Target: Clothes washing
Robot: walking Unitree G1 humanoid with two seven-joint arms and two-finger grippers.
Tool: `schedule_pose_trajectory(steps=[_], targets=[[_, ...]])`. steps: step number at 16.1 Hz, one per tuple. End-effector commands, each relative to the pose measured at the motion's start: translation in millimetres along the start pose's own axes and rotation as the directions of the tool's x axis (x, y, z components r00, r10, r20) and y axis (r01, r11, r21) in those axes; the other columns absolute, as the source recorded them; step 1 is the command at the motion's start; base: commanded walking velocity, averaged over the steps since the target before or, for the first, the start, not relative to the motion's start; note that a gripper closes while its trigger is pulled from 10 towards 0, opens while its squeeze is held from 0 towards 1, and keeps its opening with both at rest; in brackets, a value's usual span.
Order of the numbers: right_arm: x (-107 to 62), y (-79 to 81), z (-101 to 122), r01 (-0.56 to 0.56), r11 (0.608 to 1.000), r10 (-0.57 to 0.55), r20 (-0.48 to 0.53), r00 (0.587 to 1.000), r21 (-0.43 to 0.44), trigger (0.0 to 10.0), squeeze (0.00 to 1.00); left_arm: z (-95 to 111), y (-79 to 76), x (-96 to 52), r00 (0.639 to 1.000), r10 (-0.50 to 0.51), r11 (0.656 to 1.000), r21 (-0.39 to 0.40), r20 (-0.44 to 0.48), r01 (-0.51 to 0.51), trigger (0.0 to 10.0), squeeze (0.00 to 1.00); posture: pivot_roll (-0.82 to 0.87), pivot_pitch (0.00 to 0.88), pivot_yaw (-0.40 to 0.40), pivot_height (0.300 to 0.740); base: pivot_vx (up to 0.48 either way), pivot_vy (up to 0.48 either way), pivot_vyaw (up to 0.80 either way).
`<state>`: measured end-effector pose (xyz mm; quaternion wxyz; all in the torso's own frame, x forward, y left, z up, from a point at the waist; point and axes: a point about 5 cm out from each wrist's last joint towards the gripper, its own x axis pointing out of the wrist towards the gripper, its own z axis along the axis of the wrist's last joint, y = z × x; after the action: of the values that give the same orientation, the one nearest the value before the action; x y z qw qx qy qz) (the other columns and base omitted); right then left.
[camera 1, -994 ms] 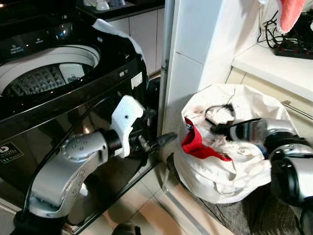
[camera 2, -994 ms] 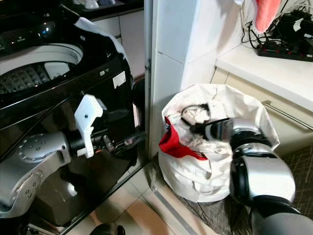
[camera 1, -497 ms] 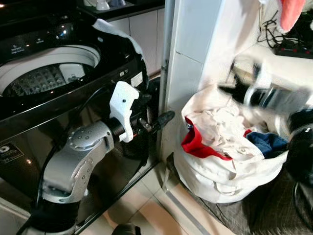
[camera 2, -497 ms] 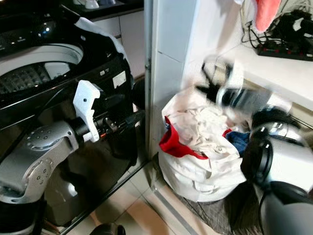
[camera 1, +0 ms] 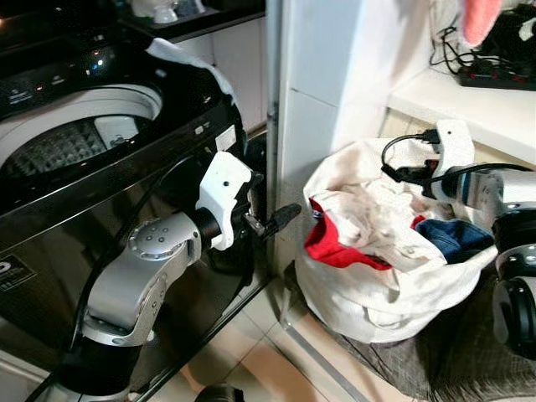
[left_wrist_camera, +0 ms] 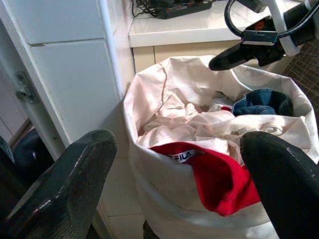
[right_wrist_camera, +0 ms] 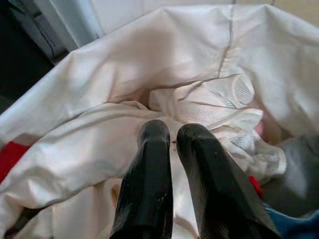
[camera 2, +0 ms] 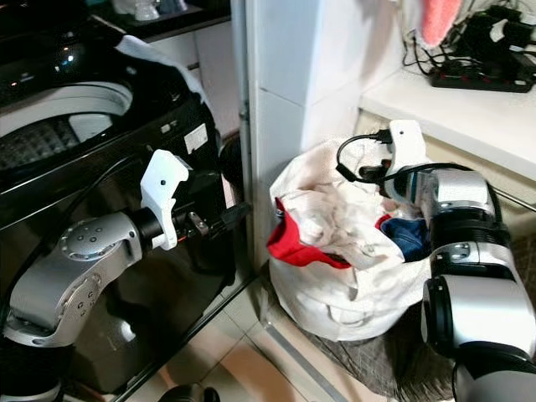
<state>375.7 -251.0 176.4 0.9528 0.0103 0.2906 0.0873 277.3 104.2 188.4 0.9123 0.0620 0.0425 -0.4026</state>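
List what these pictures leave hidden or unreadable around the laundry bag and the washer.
- Bottom of the laundry bag: the cream garment, red garment and blue garment cover whatever lies under them.
- Washing machine drum: head views show part of the opening; its floor is cut off by the rim.
- Washer panel labels: too small to read.
- Pink cloth: cut off by the top edge.

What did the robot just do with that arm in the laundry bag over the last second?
The right gripper came up out of the white laundry bag, swung high, and now hovers empty, fingers closed, over its far rim. A blue garment is now uncovered. The left gripper shifted slightly beside the washing machine; the red garment stayed put.
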Motion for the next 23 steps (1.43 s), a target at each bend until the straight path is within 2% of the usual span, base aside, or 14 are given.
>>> schedule_pose_trajectory(steps=[1,2,3,5,12,14,19,23], targets=[[-3.9,1.9,7.5,-0.013,1.0,0.013,0.002,1.0,-0.007,10.0,1.0,-0.8,0.2,1.6,1.0,-0.006,1.0,0.017,-0.011,0.006,10.0,0.0,0.0,0.0,0.059,0.74,0.0,0.0,0.0],[-1.2,-2.2,-8.4,-0.07,0.997,0.072,-0.083,0.994,0.021,10.0,1.0,-0.5,2.5,6.8,0.999,-0.016,0.999,0.032,-0.028,0.017,10.0,0.0,0.0,0.0,0.063,0.74,0.0,0.0,0.0],[1.9,0.3,-17.9,-0.128,0.992,0.125,-0.143,0.982,-0.013,10.0,1.0,-1.2,5.0,7.2,0.999,-0.008,0.999,0.037,-0.039,0.009,10.0,0.0,0.01,0.0,0.059,0.74,0.0,0.0,0.0],[4.2,7.4,-22.5,-0.187,0.978,0.168,-0.182,0.969,-0.089,10.0,1.0,-1.9,6.9,4.6,0.999,0.0,0.999,0.04,-0.045,0.002,10.0,0.0,0.03,0.0,0.053,0.74,0.0,0.0,0.0],[14.7,17.1,-22.2,-0.186,0.967,0.15,-0.199,0.969,-0.176,10.0,1.0,-3.3,10.4,-0.5,0.998,0.028,0.998,0.055,-0.064,-0.024,10.0,0.0,0.08,0.0,0.024,0.74,0.0,0.0,0.0],[21.2,21.0,-25.2,-0.153,0.967,0.116,-0.182,0.976,-0.202,10.0,1.0,-1.5,10.8,-5.7,0.997,0.039,0.997,0.062,-0.069,-0.035,10.0,0.0,0.12,0.0,0.004,0.74,0.0,0.0,0.0],[31.6,30.0,-33.5,-0.107,0.964,0.066,-0.172,0.983,-0.243,10.0,1.0,-2.4,11.6,-16.6,0.993,0.046,0.997,0.073,-0.108,-0.038,10.0,0.0,0.15,0.0,0.013,0.74,0.0,0.0,0.0],[36.1,34.9,-38.5,-0.082,0.977,0.053,-0.151,0.987,-0.195,10.0,1.0,-1.0,4.8,-26.9,0.99,0.022,0.997,0.076,-0.137,-0.011,10.0,0.0,0.2,0.0,0.001,0.74,0.0,0.0,0.0]])
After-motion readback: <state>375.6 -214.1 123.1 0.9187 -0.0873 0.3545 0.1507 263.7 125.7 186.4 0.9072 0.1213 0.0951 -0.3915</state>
